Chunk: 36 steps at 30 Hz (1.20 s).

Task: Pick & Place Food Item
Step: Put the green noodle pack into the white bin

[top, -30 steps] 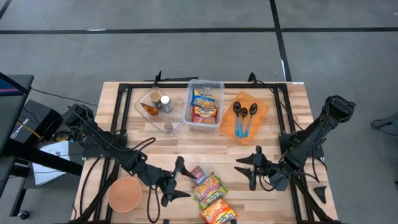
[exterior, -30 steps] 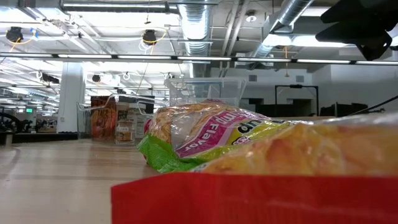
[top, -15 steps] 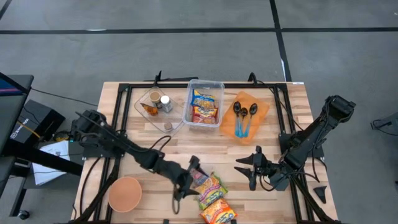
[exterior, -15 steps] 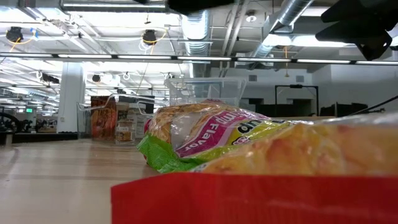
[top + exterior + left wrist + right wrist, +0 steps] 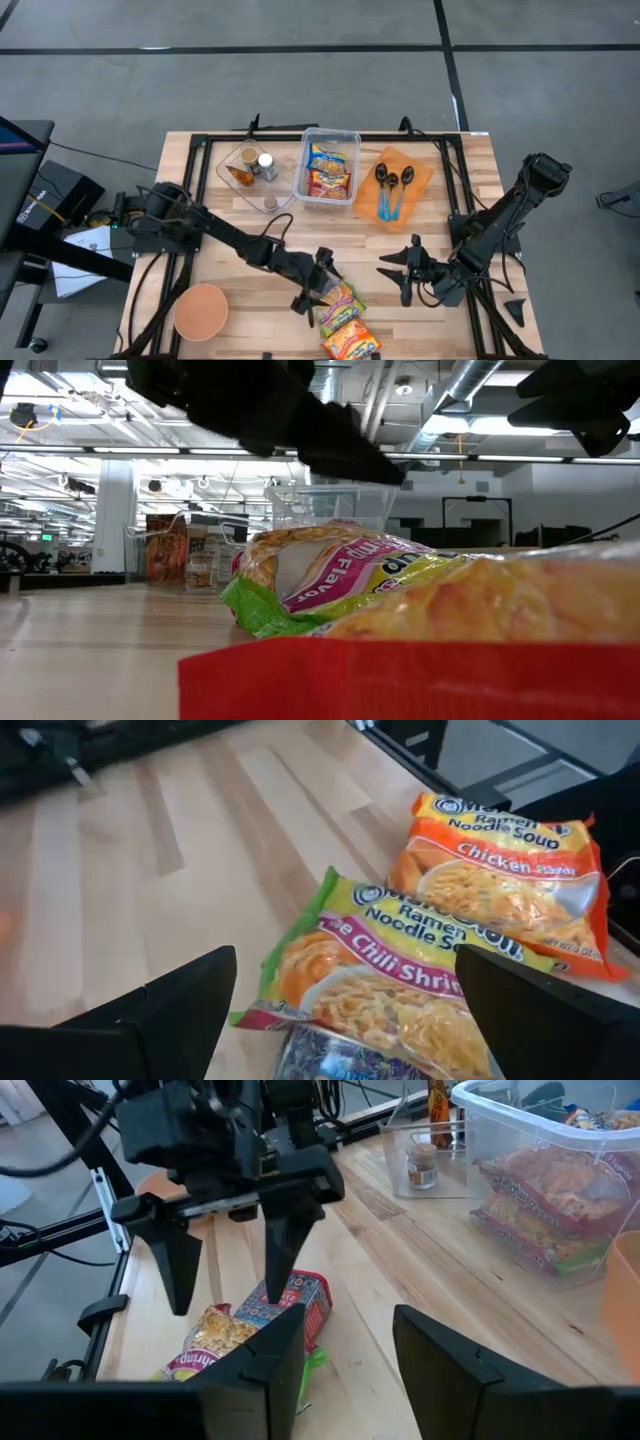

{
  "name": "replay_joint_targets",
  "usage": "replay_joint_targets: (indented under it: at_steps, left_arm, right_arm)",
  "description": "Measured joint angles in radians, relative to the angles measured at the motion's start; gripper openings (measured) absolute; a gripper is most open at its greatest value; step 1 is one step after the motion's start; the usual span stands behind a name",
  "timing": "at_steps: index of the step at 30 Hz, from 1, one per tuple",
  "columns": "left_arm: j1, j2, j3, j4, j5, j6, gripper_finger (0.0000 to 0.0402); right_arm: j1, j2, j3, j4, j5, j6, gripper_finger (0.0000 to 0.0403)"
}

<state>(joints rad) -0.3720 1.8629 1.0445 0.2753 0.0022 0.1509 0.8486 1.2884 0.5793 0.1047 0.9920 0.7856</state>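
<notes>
- I see my left gripper [image 5: 312, 283] reached out over the front middle of the table [image 5: 250, 240], its two fingers spread wide and holding nothing, straddling the small dark-wrapped packet [image 5: 322, 284] at the top of the loose pile.
- In the left wrist view that packet [image 5: 340, 1060] lies just past the fingers, touching the green-edged Chili Shrimp ramen noodle soup packet [image 5: 390, 990].
- The orange Chicken ramen noodle soup packet [image 5: 510, 880] lies beside the Chili Shrimp one, nearest the table's front edge [image 5: 350, 345].
- My right gripper [image 5: 410, 270] waits well above the table to the right of the pile, well apart from it; its fingers stand partly apart with nothing between them.
- The clear bin [image 5: 329, 165] at the back middle already holds ramen packets [image 5: 329, 172].
- Left of the bin is a clear tray [image 5: 255, 175] with small jars; to the right, an orange mat [image 5: 425, 180] with spoons [image 5: 392, 190].
- A terracotta bowl [image 5: 201, 311] sits at the front left.
</notes>
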Motion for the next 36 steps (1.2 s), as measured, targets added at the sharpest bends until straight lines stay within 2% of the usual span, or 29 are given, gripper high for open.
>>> replay_joint_targets:
  at_steps: [9, 15, 20, 24, 29, 36]
  left_arm:
    - [0.015, 0.008, 0.0, -0.009, 0.008, -0.06, 0.037]
    - [0.02, 0.015, 0.0, -0.031, 0.062, -0.085, 0.037]
    - [0.02, 0.034, -0.001, -0.036, 0.084, -0.035, 0.0366]
    - [0.017, 0.077, -0.001, 0.037, 0.138, 0.029, 0.0348]
    - [0.016, 0.113, 0.025, 0.082, 0.146, 0.033, 0.0325]
    - [-0.007, 0.115, 0.057, 0.084, 0.161, 0.054, 0.0321]
  right_arm:
    - [0.0, 0.0, 0.0, 0.001, 0.0, 0.0, 0.0147]
    - [0.0, 0.0, 0.0, 0.0, 0.0, 0.0, 0.0144]
    - [0.0, 0.0, 0.0, 0.0, 0.0, 0.0, 0.0143]
    - [0.0, 0.0, 0.0, 0.0, 0.0, 0.0, 0.0143]
    - [0.0, 0.0, 0.0, -0.003, 0.0, 0.0, 0.0143]
    - [0.0, 0.0, 0.0, -0.01, 0.0, 0.0, 0.0143]
